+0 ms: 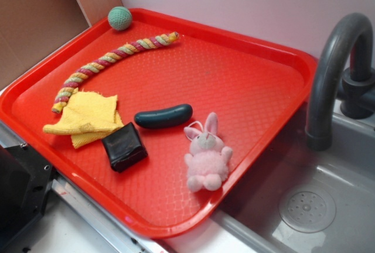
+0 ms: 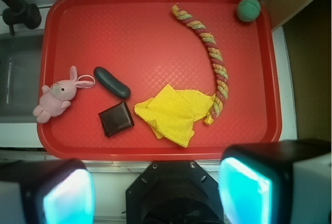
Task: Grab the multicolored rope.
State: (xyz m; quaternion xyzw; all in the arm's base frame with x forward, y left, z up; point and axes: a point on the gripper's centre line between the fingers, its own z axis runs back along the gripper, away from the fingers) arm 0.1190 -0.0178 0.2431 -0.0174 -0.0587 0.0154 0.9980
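Six items on the red tray (image 2: 155, 151); gripper (image 2: 155, 190) hangs high off the 6 o'clock rim, jaws spread wide, holding nothing.

Left to right in the wrist view: pink bunny (image 2: 57, 97) at 9 o'clock near the sink-side rim, dark green oblong toy (image 2: 111, 82) just beside it, black block (image 2: 116, 119) below that, yellow cloth (image 2: 174, 112) near centre-bottom, multicolored rope (image 2: 210, 53) arcing from 12 o'clock down to about 4 o'clock, green ball (image 2: 248, 9) in the 1 o'clock corner.

Risks, as I judge them:
- Rope's lower end touches the cloth edge. Grasp there likely pinches cloth too, or drags it.
- Rope is thin and lies flat; a shallow descent may close on air, a deep one hits the tray.
- Top end sits near the back rim and the ball: finger clash possible.

Open room: mid-rope at about 2 o'clock has bare tray on both sides. Faucet (image 1: 334, 65) is well apart, no concern.
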